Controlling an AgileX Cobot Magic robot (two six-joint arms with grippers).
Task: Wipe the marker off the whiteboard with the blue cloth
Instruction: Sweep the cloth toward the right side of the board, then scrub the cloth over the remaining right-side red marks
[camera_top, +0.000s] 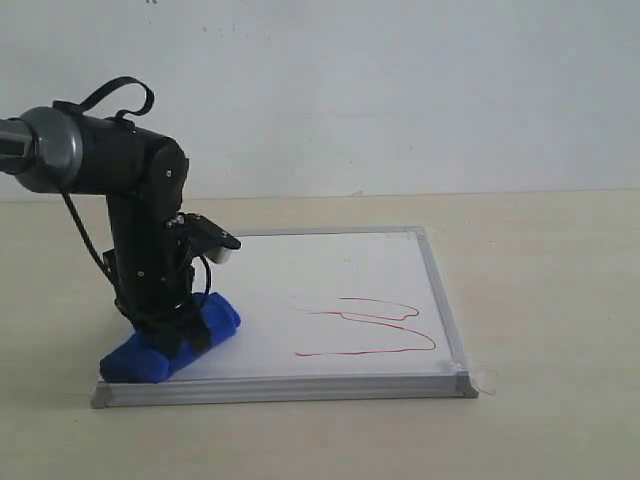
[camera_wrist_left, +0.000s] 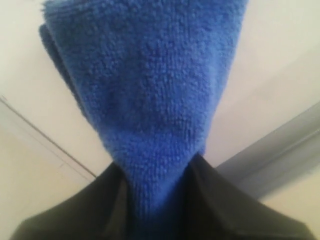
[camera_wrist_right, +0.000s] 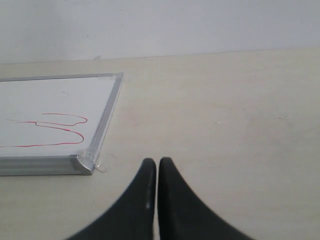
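The left gripper (camera_wrist_left: 157, 172) clenches the fuzzy, sausage-rolled blue cloth (camera_wrist_left: 150, 85) at the seven o'clock corner of the smooth, silver-framed whiteboard (camera_top: 300, 270), thin wavy red marker (camera_top: 375, 325) lying toward four o'clock; the right gripper (camera_wrist_right: 158, 165), curved and black, is pinched together, empty.

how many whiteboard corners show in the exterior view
3: near left corner, near right corner, far right corner. The fourth is hidden behind the left arm.
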